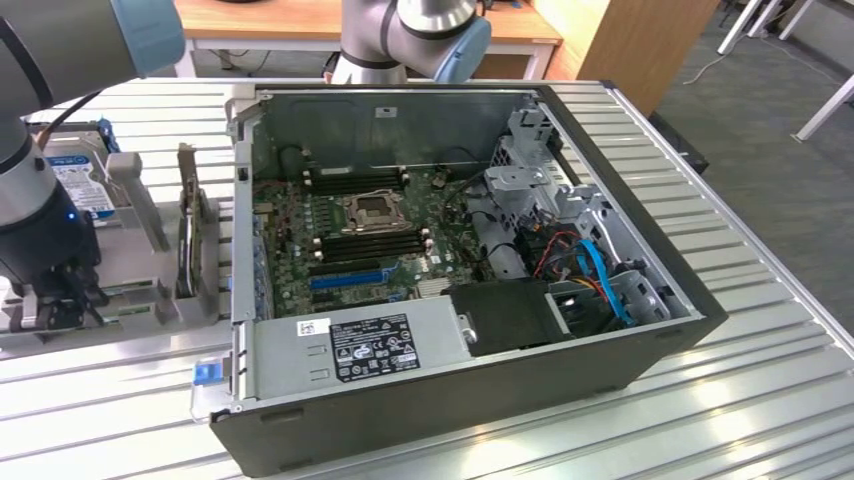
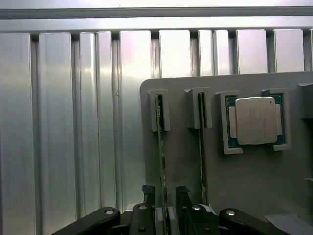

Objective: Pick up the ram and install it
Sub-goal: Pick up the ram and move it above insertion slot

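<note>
Ribbed aluminium planks make up the table [image 1: 747,400], and beyond it we see a wooden desk [image 1: 267,20] and grey carpet floor [image 1: 767,130]. On the planks sits an open computer case [image 1: 467,410], its motherboard [image 1: 360,230] exposed and a power supply [image 1: 360,345] along the near wall. At the exterior view's left, beside the case, the arm reaches down near a hard drive [image 1: 80,185].

From the wrist view we look along a grey holder [image 2: 244,186] resting on the same planks. The ram [image 2: 160,142] stands on edge in one slot, a second stick [image 2: 201,142] in the slot beside it, and a processor [image 2: 256,121] lies flat in its own recess. The gripper [image 2: 165,200] straddles the ram, jaws apart, with a finger [image 2: 148,196] on either side of the board.
</note>
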Motion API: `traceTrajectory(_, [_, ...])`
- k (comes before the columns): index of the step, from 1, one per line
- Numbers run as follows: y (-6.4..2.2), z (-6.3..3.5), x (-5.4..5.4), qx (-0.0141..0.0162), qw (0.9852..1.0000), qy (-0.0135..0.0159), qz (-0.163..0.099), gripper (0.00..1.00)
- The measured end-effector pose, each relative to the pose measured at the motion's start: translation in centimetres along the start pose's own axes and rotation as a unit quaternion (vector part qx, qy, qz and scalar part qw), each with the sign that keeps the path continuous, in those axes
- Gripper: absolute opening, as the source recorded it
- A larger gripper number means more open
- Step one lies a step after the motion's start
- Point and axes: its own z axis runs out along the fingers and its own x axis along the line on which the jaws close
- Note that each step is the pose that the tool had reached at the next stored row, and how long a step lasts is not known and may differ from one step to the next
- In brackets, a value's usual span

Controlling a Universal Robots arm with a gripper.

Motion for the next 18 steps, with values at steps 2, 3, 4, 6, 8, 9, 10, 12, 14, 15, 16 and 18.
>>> traceTrajectory(2, [0.0,0.13,0.0,0.0,1.0,0.0,0.0,0.31])
traceTrajectory(3, [0.0,0.16,0.01,0.0,1.0,0.0,0.0,0.31])
traceTrajectory(4, [0.0,0.16,0.01,-0.0001,1.0,0.0001,0.0,0.31])
traceTrajectory(6, [-0.01,0.17,0.01,-0.0001,1.0,0.0,0.0,0.31])
traceTrajectory(8, [-0.01,0.18,0.01,0.0,1.0,-0.0001,0.0,0.31])
traceTrajectory(9, [-0.01,0.18,0.01,0.0,1.0,-0.0001,0.0,0.31])
traceTrajectory(10, [-0.01,0.18,0.01,0.0,1.0,-0.0001,0.0,0.31])
traceTrajectory(12, [-0.01,0.18,0.01,0.0,1.0,-0.0001,0.0,0.31])
traceTrajectory(14, [-0.01,0.18,0.01,0.0,1.0,-0.0002,0.0,0.29])
traceTrajectory(15, [-0.01,0.18,0.01,0.0,1.0,-0.0001,0.0,0.23])
traceTrajectory(16, [-0.01,0.18,0.01,0.0,1.0,-0.0001,0.0,0.23])
traceTrajectory(18, [-0.01,0.18,0.01,0.0,1.0,-0.0001,0.0,0.23])
